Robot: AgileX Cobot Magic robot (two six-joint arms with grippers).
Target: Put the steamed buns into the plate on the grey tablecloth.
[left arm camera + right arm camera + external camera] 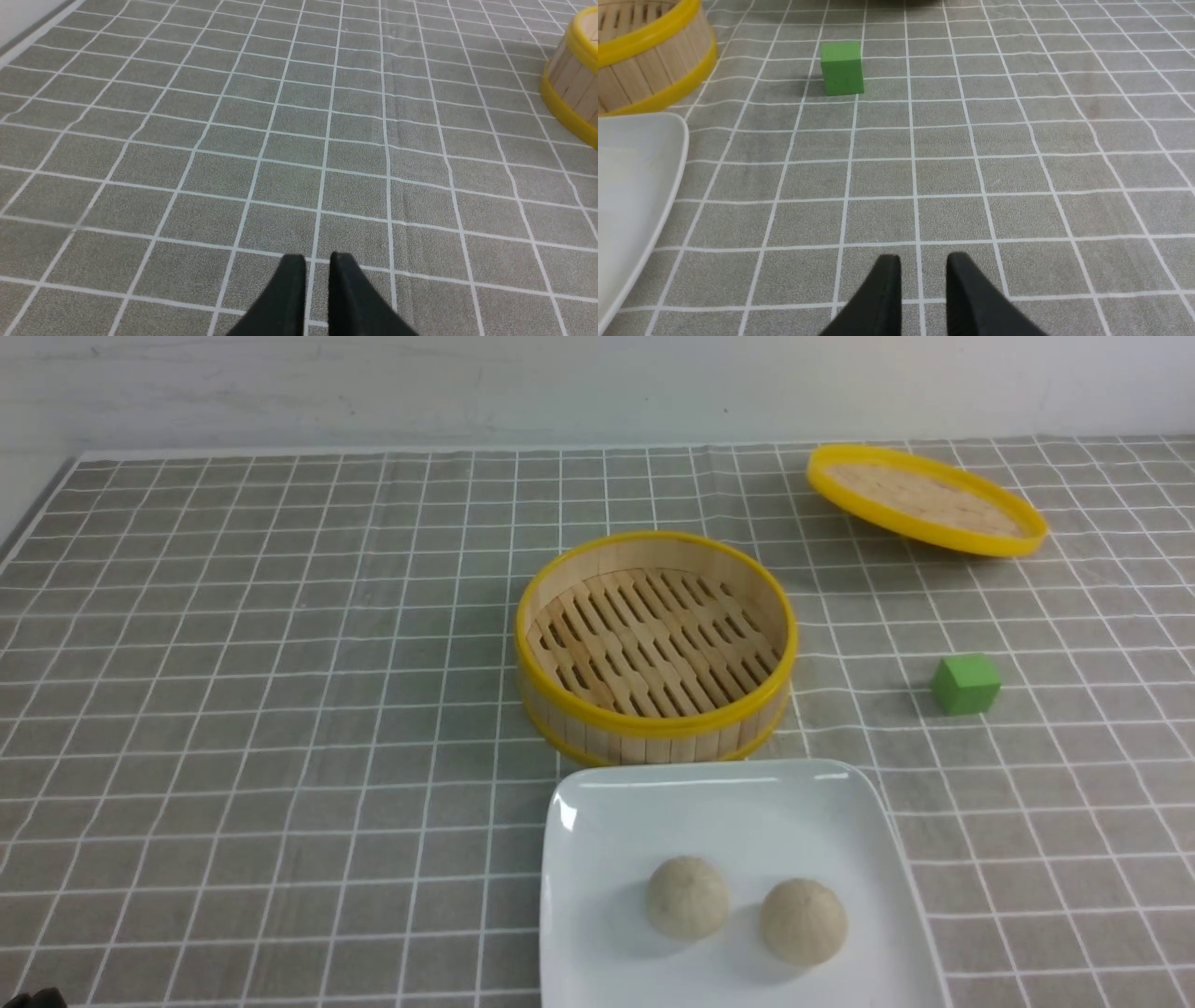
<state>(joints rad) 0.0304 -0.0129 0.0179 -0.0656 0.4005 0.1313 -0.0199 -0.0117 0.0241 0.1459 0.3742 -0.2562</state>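
Observation:
Two pale cream steamed buns (687,896) (803,920) sit side by side on the white rounded-square plate (747,803), near its front. The plate lies on the grey grid tablecloth (280,709), just in front of the steamer basket. An edge of the plate shows in the right wrist view (635,177); no bun shows in either wrist view. My left gripper (317,261) is slightly open and empty over bare cloth. My right gripper (923,261) is empty, its fingers a narrow gap apart, over bare cloth beside the plate. Neither gripper shows in the front view.
The empty round yellow-rimmed bamboo steamer basket (653,723) stands behind the plate; it also shows in both wrist views (572,79) (649,60). Its flat lid (924,499) lies at the back right. A green cube (966,683) (842,67) sits right of the basket.

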